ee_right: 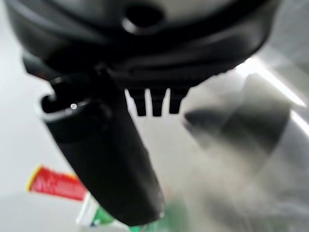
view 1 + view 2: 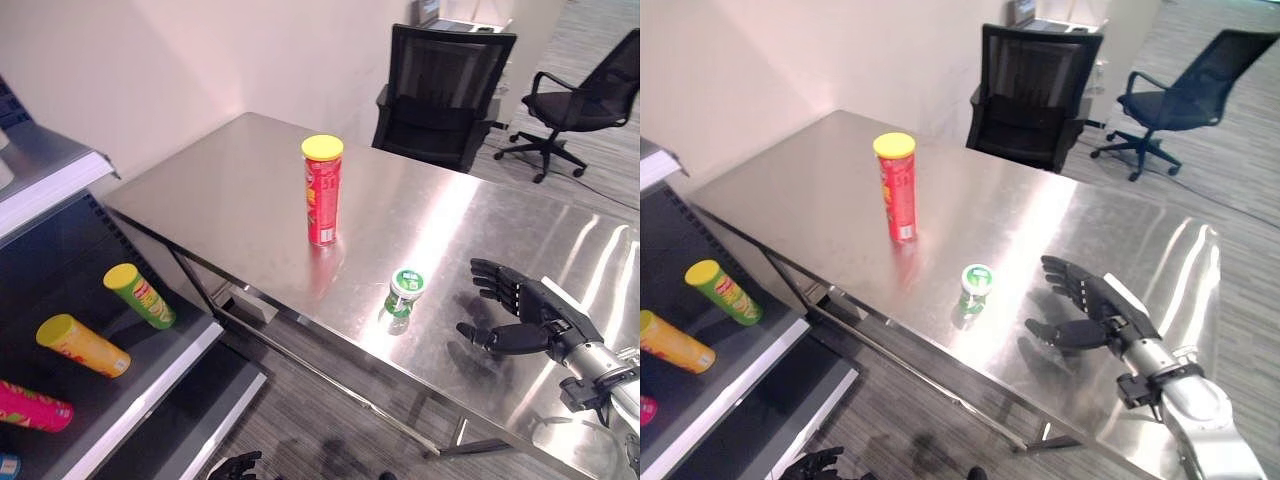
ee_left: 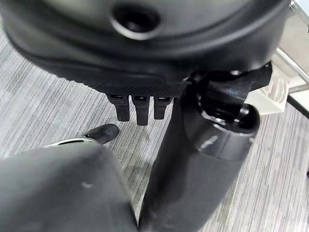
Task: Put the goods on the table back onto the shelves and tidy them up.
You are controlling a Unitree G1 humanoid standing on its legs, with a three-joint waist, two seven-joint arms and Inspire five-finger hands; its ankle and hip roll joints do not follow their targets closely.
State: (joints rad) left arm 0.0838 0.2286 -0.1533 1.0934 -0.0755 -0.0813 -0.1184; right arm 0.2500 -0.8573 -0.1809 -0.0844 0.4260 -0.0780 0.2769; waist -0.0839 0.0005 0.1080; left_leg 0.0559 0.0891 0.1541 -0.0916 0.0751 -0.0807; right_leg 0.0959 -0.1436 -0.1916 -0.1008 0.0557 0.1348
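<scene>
A tall red can with a yellow lid [image 2: 322, 190] stands upright near the middle of the steel table [image 2: 220, 190]. A small green can with a white-and-green lid [image 2: 404, 292] stands close to the table's front edge. My right hand [image 2: 520, 310] hovers low over the table just right of the green can, open, palm turned toward it and holding nothing. In the right wrist view, the red can [image 1: 55, 183] and the green can [image 1: 96, 215] show past the thumb. My left hand [image 2: 235, 465] hangs open below the table, near the floor.
A shelf unit [image 2: 150, 390] stands at the left; a green can [image 2: 140, 296], a yellow can [image 2: 83, 346] and a pink can [image 2: 30, 405] stand on its dark board. Two black office chairs [image 2: 440, 90] [image 2: 580, 100] stand behind the table.
</scene>
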